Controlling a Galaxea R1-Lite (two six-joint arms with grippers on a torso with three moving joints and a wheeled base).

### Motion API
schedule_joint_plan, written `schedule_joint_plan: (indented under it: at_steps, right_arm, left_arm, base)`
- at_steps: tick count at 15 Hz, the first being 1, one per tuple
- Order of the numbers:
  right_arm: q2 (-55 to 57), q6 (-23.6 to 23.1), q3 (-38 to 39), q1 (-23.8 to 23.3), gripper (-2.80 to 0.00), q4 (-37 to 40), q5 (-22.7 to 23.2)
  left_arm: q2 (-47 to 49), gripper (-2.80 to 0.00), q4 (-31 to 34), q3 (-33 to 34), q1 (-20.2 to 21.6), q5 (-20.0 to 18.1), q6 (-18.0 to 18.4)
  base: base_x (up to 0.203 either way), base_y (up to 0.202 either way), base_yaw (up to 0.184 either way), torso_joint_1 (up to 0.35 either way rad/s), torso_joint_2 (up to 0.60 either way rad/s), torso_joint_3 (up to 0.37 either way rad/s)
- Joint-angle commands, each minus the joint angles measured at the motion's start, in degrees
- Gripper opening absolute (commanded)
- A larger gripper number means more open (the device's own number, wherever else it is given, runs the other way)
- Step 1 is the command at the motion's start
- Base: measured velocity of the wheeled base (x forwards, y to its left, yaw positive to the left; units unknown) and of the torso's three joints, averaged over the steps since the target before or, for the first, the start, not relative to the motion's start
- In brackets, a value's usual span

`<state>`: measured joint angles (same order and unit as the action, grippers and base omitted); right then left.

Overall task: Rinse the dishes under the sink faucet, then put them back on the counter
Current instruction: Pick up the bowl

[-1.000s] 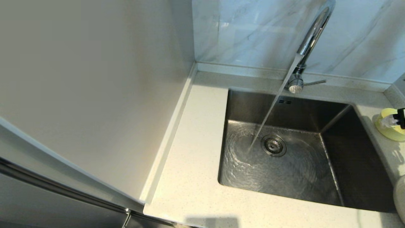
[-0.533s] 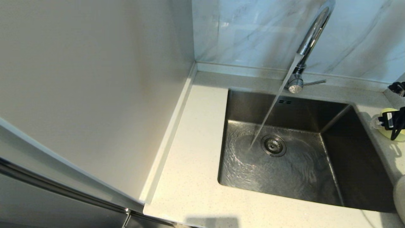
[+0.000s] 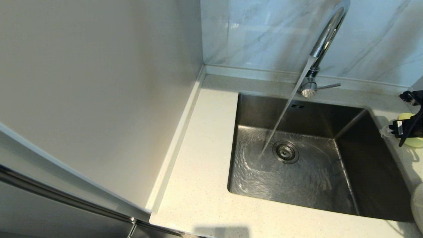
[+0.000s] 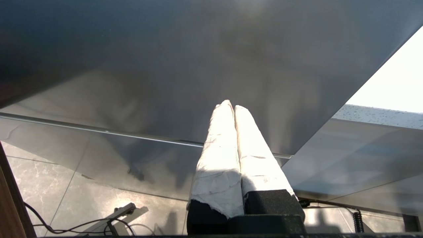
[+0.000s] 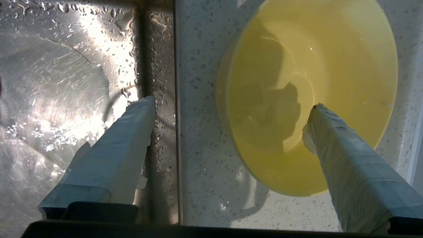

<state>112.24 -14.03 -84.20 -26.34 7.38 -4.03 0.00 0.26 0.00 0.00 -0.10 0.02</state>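
Water runs from the chrome faucet [image 3: 325, 36] into the steel sink [image 3: 363, 172], landing beside the drain strainer [image 3: 286, 152]. The pale-yellow bowl [image 3: 415, 142] [image 5: 330, 59] stands upright on the counter [image 3: 205, 165] just right of the sink. My right gripper [image 3: 396, 128] [image 5: 231, 105] hangs open over it, one finger above the sink's edge and the other above the bowl's inside, gripping nothing. A sliver of the cream plate [image 3: 418, 205] shows at the right edge. The chopsticks are out of view. My left gripper [image 4: 231, 106] is shut and empty, parked low beside a steel panel.
A tall pale cabinet side [image 3: 99, 92] walls off the counter's left. Grey-veined wall tiles [image 3: 264, 33] stand behind the faucet, whose thin lever [image 3: 328, 86] points right. The sink floor is awash with rippling water. The counter strip right of the sink is narrow and wet.
My right gripper has come in from the right edge, moving left over the bowl and covering more of it. The bowl, the water stream and the left arm have stayed put.
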Motion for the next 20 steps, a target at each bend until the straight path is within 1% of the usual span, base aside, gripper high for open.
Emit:
schedule_joint_plan:
  at_steps: [1, 6, 7, 8, 9, 12, 15, 18, 20]
  right_arm:
    - [-0.44, -0.12, 0.08, -0.02, 0.00, 0.10, -0.02]
    - [-0.79, 1.45, 0.16, -0.02, 0.00, 0.00, -0.19]
    - [-0.78, 3.73, 0.37, -0.14, 0.00, -0.43, 0.03]
    - [-0.33, 6.53, 0.62, -0.15, 0.00, -2.58, -0.22]
    - [-0.24, 6.52, 1.50, -0.16, 0.00, -3.86, -0.35]
    - [-0.44, 3.59, 2.02, -0.20, 0.00, -4.21, -0.45]
    - [-0.35, 3.14, 1.93, -0.24, 0.00, -4.34, -0.55]
    - [-0.35, 3.05, 2.37, -0.11, 0.00, -4.55, -4.10]
    - [-0.41, 3.05, 3.49, -0.12, 0.00, -5.10, -4.20]
  left_arm:
    - [0.00, -2.80, 0.00, 0.00, 0.00, 0.01, -0.02]
    - [0.00, -2.80, 0.00, 0.00, 0.00, 0.01, -0.02]
    - [0.00, -2.80, 0.00, 0.00, 0.00, 0.01, -0.02]
    - [0.00, -2.80, 0.00, 0.00, 0.00, 0.01, -0.02]
    - [0.00, -2.80, 0.00, 0.00, 0.00, 0.01, -0.02]
    - [0.00, -2.80, 0.00, 0.00, 0.00, 0.01, -0.02]
    - [0.00, -2.80, 0.00, 0.00, 0.00, 0.01, -0.02]
    - [0.00, -2.80, 0.00, 0.00, 0.00, 0.01, -0.02]
    - [0.00, -2.80, 0.00, 0.00, 0.00, 0.01, -0.02]
  base:
    - [0.000, 0.000, 0.000, 0.000, 0.00, 0.000]
    - [0.000, 0.000, 0.000, 0.000, 0.00, 0.000]
    - [0.000, 0.000, 0.000, 0.000, 0.00, 0.000]
    - [0.000, 0.000, 0.000, 0.000, 0.00, 0.000]
    - [0.000, 0.000, 0.000, 0.000, 0.00, 0.000]
    - [0.000, 0.000, 0.000, 0.000, 0.00, 0.000]
    - [0.000, 0.000, 0.000, 0.000, 0.00, 0.000]
    - [0.000, 0.000, 0.000, 0.000, 0.00, 0.000]
    - [0.000, 0.000, 0.000, 0.000, 0.00, 0.000]
